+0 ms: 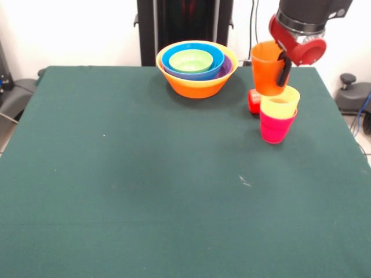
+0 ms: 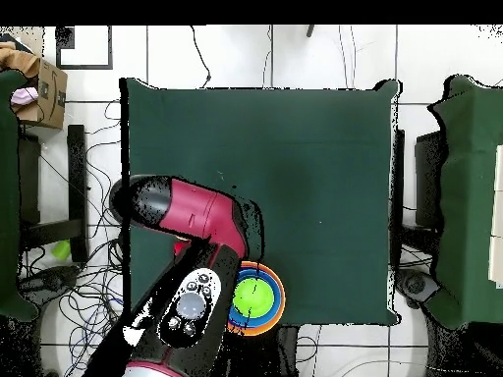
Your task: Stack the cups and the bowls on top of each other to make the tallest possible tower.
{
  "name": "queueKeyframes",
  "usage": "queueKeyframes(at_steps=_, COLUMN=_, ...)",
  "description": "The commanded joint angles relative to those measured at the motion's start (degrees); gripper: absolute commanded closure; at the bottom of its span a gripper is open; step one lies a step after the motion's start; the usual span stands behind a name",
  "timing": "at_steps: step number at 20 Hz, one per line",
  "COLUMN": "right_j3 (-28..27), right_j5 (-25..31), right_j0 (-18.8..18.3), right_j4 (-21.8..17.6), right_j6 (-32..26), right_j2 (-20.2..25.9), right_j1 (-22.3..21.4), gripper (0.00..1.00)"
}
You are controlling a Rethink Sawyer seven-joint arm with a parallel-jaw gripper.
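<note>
In the front view my gripper point(image 1: 277, 70) is shut on the orange cup point(image 1: 265, 72) and holds it upright in the air, with one black finger point(image 1: 284, 69) on its rim. Just below and to the right, the yellow cup point(image 1: 280, 105) sits nested in the magenta-pink cup point(image 1: 276, 128) on the table. The red cup point(image 1: 254, 101) lies on its side behind them. The bowls are nested at the back: light green point(image 1: 191, 60) in blue point(image 1: 215, 55) in purple point(image 1: 226, 66) in the large yellow-orange bowl point(image 1: 197, 86). The orange-red and second blue bowls are hidden.
The green table point(image 1: 145, 191) spreads toward the camera. In the overhead view my arm point(image 2: 201, 221) covers the cups; the bowl nest point(image 2: 257, 297) shows beside it near the table's bottom edge. The black pedestal point(image 1: 184, 23) stands behind the bowls.
</note>
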Motion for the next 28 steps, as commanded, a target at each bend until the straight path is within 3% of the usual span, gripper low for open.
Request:
queueKeyframes(at_steps=1, right_j3=4.2, right_j5=-7.0, right_j0=-1.6, right_j4=1.0, right_j6=7.9, right_j2=5.4, right_j1=3.6, gripper=1.00)
queueKeyframes(at_steps=19, right_j3=3.6, right_j5=-2.1, right_j0=1.4, right_j4=1.7, right_j6=10.6, right_j2=3.7, right_j1=2.7, gripper=1.00)
queueKeyframes(at_steps=28, right_j3=3.3, right_j5=-3.8, right_j0=2.0, right_j4=2.4, right_j6=11.4, right_j2=3.8, right_j1=4.5, gripper=1.00)
